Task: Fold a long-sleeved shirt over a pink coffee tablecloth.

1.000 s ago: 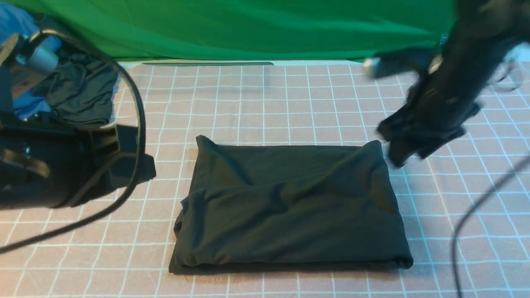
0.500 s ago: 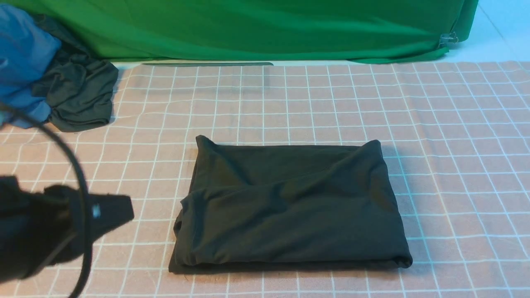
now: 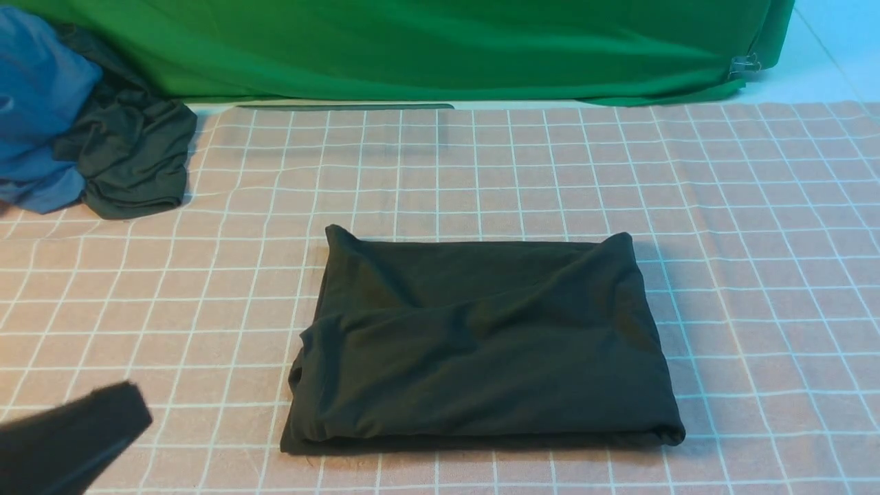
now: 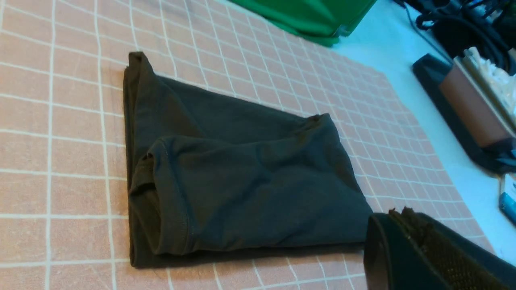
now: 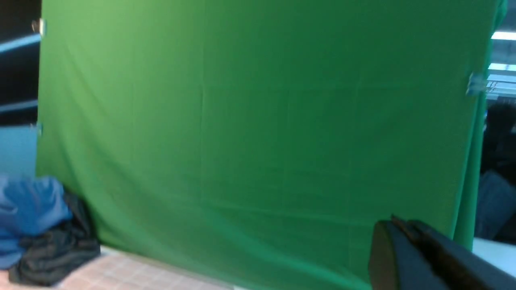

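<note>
So the long-sleeved shirt (image 3: pixel 481 344) is lying folded in the middle of the pink coffee tablecloth (image 3: pixel 756 240). Both grippers, left gripper (image 4: pixel 397 237) and right gripper (image 5: pixel 399 245), are sitting pressed together, gripping nothing

The shirt (image 3: pixel 481 344) in the middle of the frame is plain black. Beneath it the tablecloth (image 3: pixel 756 240) is dusty pink with thin white grid lines. Across the top hangs a plain green backdrop (image 3: pixel 426 48). At upper left, blue cloth (image 3: pixel 34 103) sits bunched with a dark grey-green garment (image 3: pixel 130 158).
</note>
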